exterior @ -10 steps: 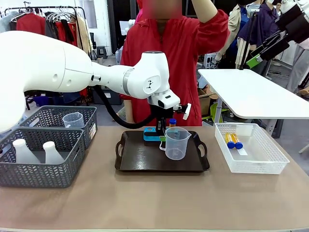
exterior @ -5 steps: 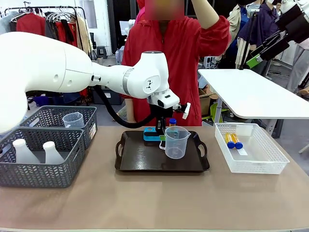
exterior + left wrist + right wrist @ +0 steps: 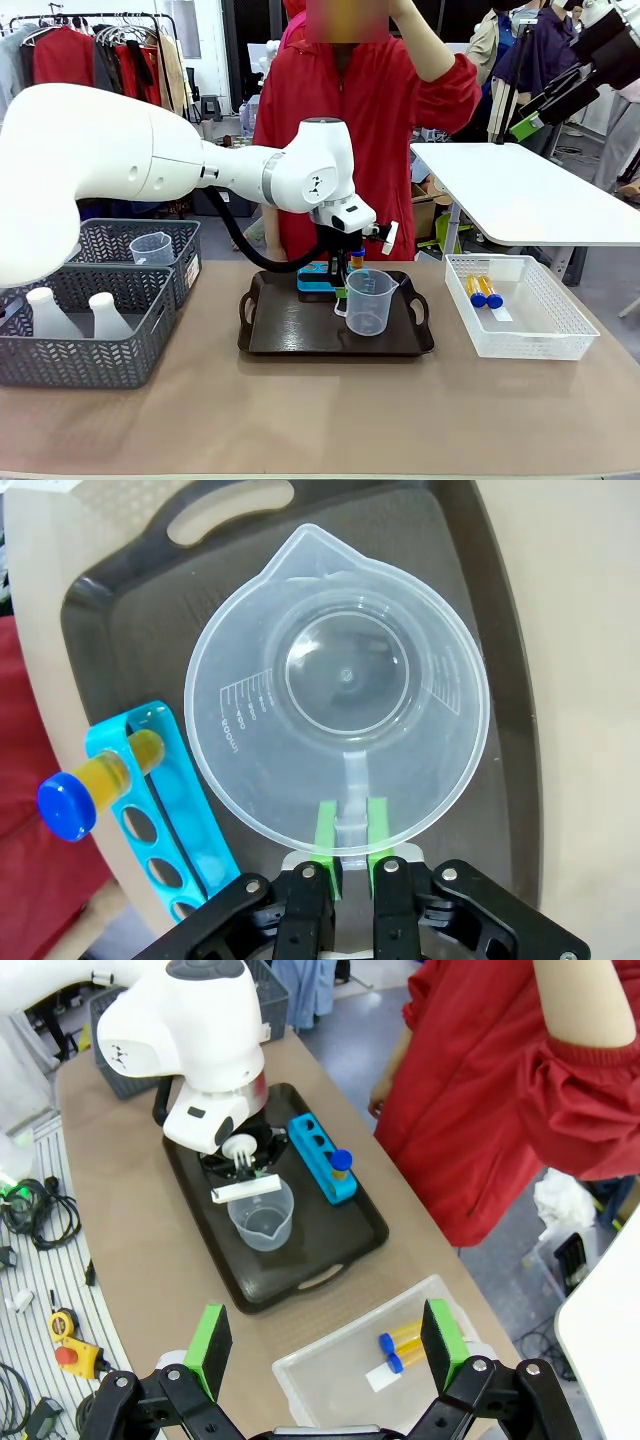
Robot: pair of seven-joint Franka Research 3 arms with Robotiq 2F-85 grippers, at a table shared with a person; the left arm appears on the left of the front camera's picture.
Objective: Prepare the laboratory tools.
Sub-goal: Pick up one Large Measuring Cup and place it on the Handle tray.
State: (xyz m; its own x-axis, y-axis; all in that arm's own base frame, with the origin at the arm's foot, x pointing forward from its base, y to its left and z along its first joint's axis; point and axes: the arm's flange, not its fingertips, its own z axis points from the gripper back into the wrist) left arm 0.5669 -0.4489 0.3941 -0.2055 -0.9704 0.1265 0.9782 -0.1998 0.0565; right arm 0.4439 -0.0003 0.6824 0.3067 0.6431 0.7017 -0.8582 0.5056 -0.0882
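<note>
Measuring beaker [image 3: 345, 680] stands upright over the dark brown tray [image 3: 290, 330], right of centre in the front view, printed scale readable on the inside wall from the left wrist cam. Can't tell if its base rests on the tray floor or hangs just clear of it. Left gripper [image 3: 350, 825] is clamped on the beaker's handle, green pads pressed against both sides of the thin strip, jaws nearly together. Spout points away from the gripper, towards one of the tray's cut-out grips

Blue tube rack [image 3: 190, 825] sits along the tray's far edge, just beside the beaker; looks apart from it, not certain. One orange-yellow tube [image 3: 125, 768] with a blue cap stands in an end hole of the rack

Right gripper [image 3: 325, 1345] hangs high above the table's right end, looking down, jaws spread wide. Below it, a white mesh basket [image 3: 520, 350] on the table right of the tray, two more capped tubes [image 3: 480, 290] lying side by side inside, a white slip [image 3: 503, 313] next to them

Left end of table: two grey mesh baskets [image 3: 90, 350] against each other. Front one holds two white conical flasks [image 3: 45, 312], rear one [image 3: 110, 240] holds a second clear beaker [image 3: 152, 248]

Person [image 3: 370, 120] in a red jacket stands at the far side behind the tray, one arm raised to head height
</note>
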